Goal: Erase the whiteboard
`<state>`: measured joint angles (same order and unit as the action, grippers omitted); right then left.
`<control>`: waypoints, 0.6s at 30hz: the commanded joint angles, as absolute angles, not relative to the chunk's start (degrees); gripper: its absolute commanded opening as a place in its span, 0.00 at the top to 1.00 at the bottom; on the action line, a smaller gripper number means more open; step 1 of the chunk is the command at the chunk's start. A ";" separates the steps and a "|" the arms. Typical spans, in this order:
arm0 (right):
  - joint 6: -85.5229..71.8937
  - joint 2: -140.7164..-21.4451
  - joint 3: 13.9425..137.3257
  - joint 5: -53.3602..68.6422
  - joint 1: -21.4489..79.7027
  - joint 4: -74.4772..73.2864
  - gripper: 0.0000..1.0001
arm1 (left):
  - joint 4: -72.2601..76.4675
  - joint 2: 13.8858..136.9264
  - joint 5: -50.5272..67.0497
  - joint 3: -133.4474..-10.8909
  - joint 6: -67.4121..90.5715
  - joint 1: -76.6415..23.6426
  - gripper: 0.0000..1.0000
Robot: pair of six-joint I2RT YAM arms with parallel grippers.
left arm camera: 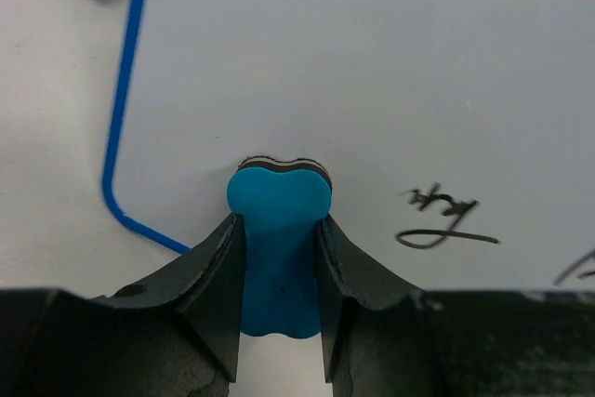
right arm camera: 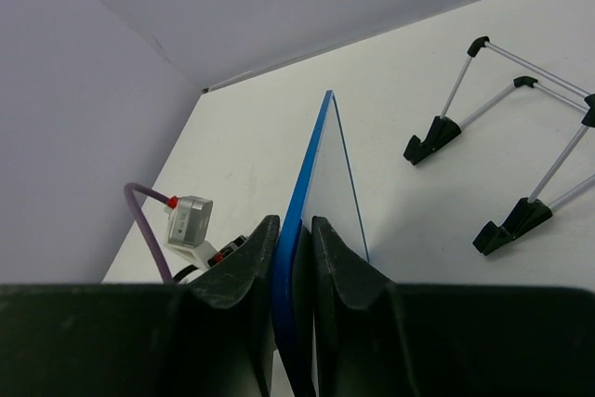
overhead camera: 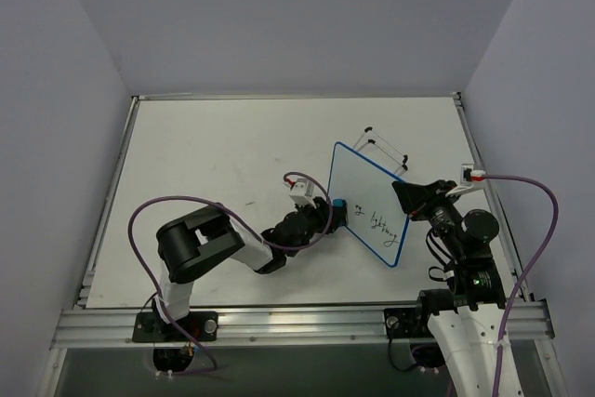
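- Right gripper (right arm camera: 294,222) is closed narrowly on the whiteboard (right arm camera: 330,197) — the blue rim is clamped between its fingers, the board held edge-on straight ahead.
- Left gripper (left arm camera: 279,222) is partly closed on a blue eraser (left arm camera: 279,194), whose tip is set against the board face.
- Dark writing (left arm camera: 444,220) is seen right of that tip.
- Wire stand (right arm camera: 435,138) is laid on the table (right arm camera: 409,62), beyond the right gripper.

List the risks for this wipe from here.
1. The right claw pinches only the thin edge of the whiteboard, which is off its wire stand. Eraser pressure may twist the board or make it slip.
2. The left claw holds the eraser by its narrow waist. Dragging toward the writing could tilt it out.
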<state>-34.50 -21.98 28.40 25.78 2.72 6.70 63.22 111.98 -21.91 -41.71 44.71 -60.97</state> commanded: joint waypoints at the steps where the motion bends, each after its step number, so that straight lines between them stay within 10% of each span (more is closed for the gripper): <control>1: -43.15 -20.66 29.80 33.84 4.75 15.91 1.00 | 66.09 107.76 -16.17 -44.82 42.54 -64.33 0.98; 18: -48.43 -19.77 27.86 34.54 4.75 18.63 1.00 | 68.47 106.00 -16.69 -47.99 38.15 -67.77 0.98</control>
<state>-38.20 -20.82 26.41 25.67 2.72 10.04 64.29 107.46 -18.83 -45.58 39.86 -67.09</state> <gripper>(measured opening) 0.158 0.392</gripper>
